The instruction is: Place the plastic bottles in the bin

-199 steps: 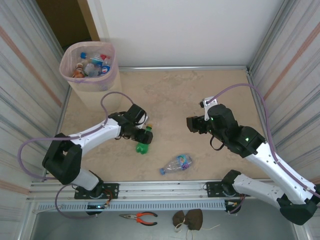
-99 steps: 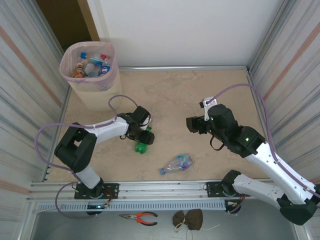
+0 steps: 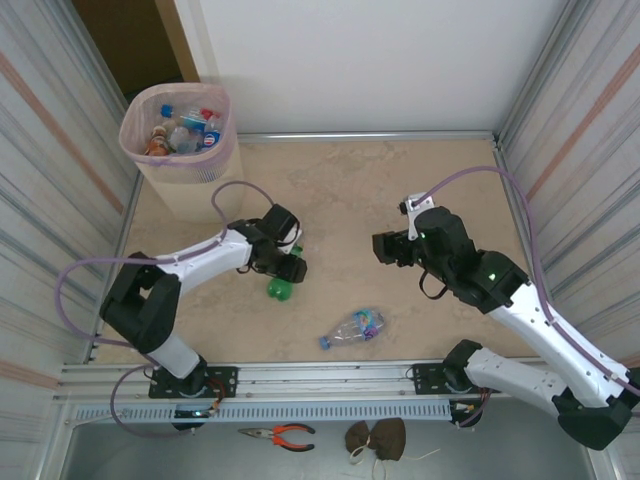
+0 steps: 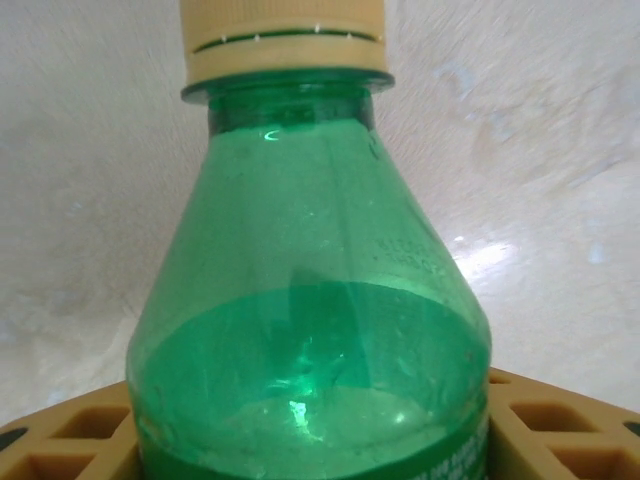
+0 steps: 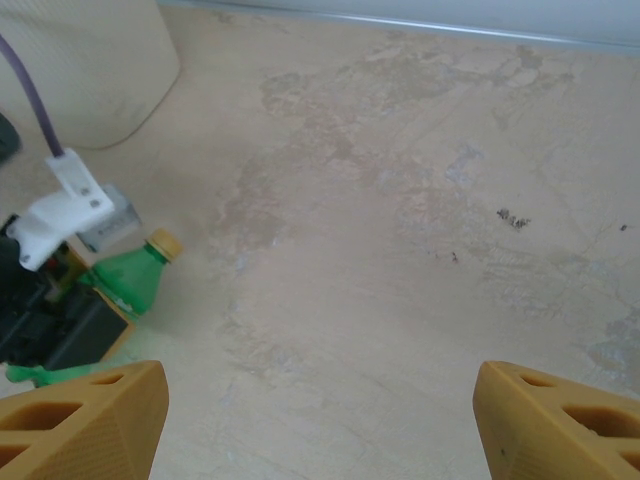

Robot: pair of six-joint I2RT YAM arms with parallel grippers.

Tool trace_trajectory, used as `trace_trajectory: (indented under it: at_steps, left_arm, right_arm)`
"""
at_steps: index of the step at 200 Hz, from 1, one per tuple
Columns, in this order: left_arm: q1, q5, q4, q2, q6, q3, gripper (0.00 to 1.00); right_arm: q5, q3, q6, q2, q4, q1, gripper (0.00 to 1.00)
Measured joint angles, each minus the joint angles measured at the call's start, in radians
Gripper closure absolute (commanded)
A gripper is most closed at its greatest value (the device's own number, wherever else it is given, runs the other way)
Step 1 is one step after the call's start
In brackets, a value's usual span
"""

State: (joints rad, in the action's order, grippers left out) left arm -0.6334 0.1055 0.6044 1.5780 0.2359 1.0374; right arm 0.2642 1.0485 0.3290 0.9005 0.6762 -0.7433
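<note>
Now the green plastic bottle (image 3: pixel 279 290) is sitting left of centre on the worktop (image 3: pixel 400 180), its tan cap (image 4: pixel 283 40) pointing toward the far wall. The left end effector (image 3: pixel 285 266) is pinching it across the body below the shoulder, and its fingers (image 4: pixel 70 445) are pressing against both sides of the green plastic. Whether the bottle is resting on the surface or hanging just clear of it cannot be told. A clear bottle (image 3: pixel 355 327) with a blue cap and a coloured label is lying on its side nearer the front edge, between the two arms and apart from both. The right end effector (image 3: pixel 381 248) is hovering right of centre with its fingers (image 5: pixel 80 420) spread wide and nothing between them, facing the green bottle across bare worktop. The pale pink bin (image 3: pixel 222 140) is standing at the far left corner, already holding a heap of discarded bottles (image 3: pixel 180 128). Red-handled pliers (image 3: pixel 280 435) are lying on the ledge below the arm bases.
</note>
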Motion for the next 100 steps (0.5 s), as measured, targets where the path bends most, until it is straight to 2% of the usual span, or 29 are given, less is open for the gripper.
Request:
trace_trajectory:
  at_steps: [42, 100]
  left_arm:
    - [0.094, -0.003, 0.116, -0.108, -0.091, 0.148, 0.44]
    - [0.29, -0.002, 0.283, -0.149, -0.267, 0.512, 0.44]
  right_arm:
    - [-0.008, 0.0, 0.0, 0.035, -0.017, 0.005, 0.21]
    - [-0.034, 0.0, -0.003, 0.066, -0.048, 0.006, 0.21]
